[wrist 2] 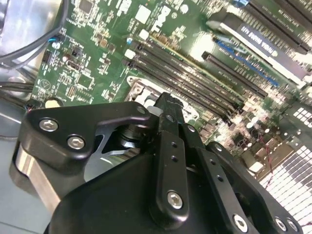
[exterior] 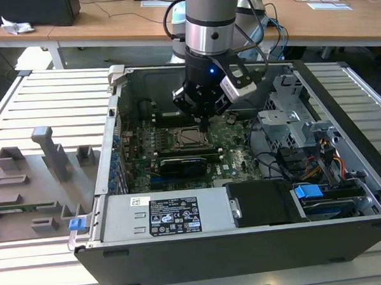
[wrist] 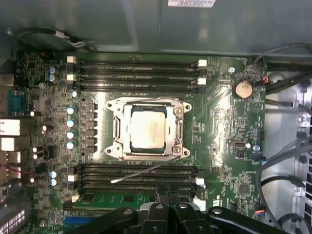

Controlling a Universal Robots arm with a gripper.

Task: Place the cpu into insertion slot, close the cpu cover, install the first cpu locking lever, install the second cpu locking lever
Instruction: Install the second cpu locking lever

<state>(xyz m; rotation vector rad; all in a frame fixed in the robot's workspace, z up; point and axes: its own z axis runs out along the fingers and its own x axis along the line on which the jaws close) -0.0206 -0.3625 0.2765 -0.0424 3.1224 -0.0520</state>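
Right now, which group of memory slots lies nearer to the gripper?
The slot group crossed by the thin metal lever, on the gripper's side of the cpu; the other lies beyond the cpu.

Wooden desks (exterior: 107,22) stand behind a slatted metal workbench (exterior: 41,99) under bright, even light.

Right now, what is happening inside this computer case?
A robot arm holds its gripper over the motherboard in the open computer case. The cpu already sits in its socket, and the cpu cover lies closed around it. One thin locking lever sticks out beside the socket, not latched.
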